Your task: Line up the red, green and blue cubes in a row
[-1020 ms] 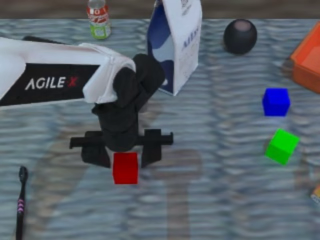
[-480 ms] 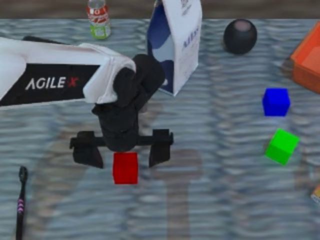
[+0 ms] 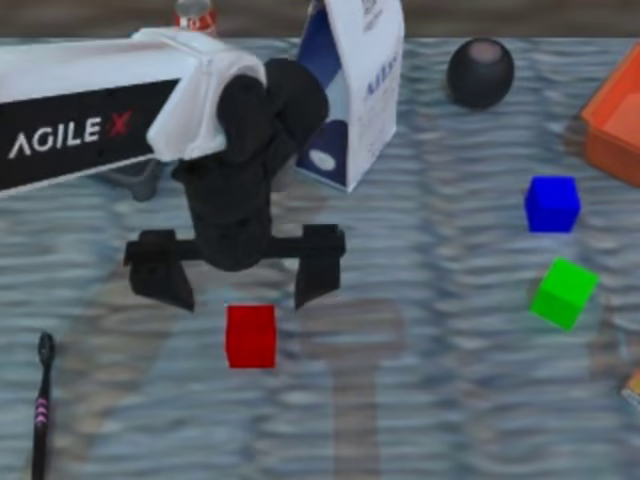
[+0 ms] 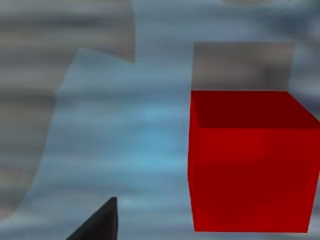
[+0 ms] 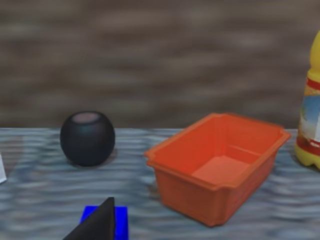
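Observation:
The red cube point(image 3: 250, 336) rests on the table left of centre, and takes up the right part of the left wrist view point(image 4: 252, 160). My left gripper point(image 3: 243, 283) hovers just behind it, open wide and holding nothing, apart from the cube; one dark fingertip point(image 4: 97, 223) shows in its wrist view. The blue cube point(image 3: 552, 204) and the green cube point(image 3: 564, 292) sit close together at the right, the green one turned at an angle. My right arm is outside the top view; its wrist view shows one fingertip point(image 5: 97, 222) in front of the blue cube point(image 5: 121, 220).
A milk carton point(image 3: 355, 90) stands at the back centre, with a black ball point(image 3: 480, 72) to its right. An orange bin point(image 3: 615, 115) is at the right edge, a bottle point(image 3: 195, 14) at the back left, and a toothbrush point(image 3: 42, 405) at the front left. A yellow bottle point(image 5: 312, 115) stands beside the bin.
My left gripper's fingers spread away from the red cube and let it go. The gripper then rose and drew back toward the far side, leaving the cube where it stood.

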